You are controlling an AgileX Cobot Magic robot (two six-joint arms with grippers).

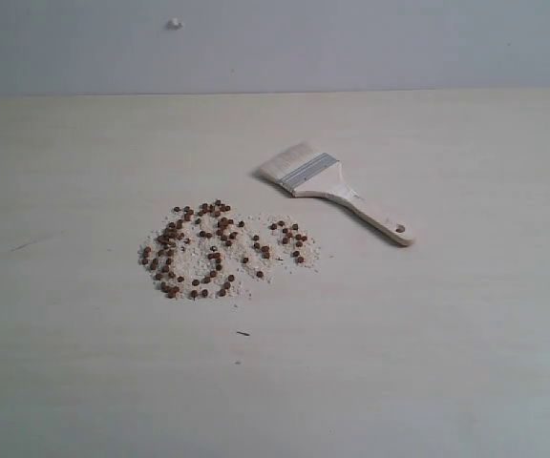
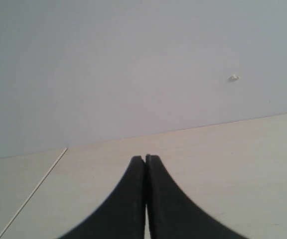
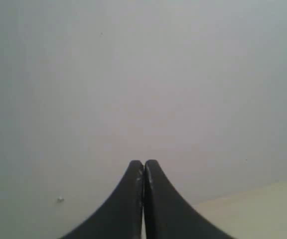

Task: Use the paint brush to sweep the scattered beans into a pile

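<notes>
Currently beans (image 1: 220, 251) lie scattered with pale crumbs in loose patch near middle of table (image 1: 466, 363). Paint brush (image 1: 336, 190) lies flat just beyond and right of patch, apart from beans, bristles toward wall (image 1: 351, 43). Left gripper (image 2: 145, 157) closed tight, holding nothing, above bare table. Right gripper (image 3: 143, 162) likewise closed, empty, facing wall.

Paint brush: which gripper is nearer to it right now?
Right, probably: the paint brush lies on that arm's side of the table. The right gripper and left gripper are both shut, facing the wall, outside the exterior view.
</notes>
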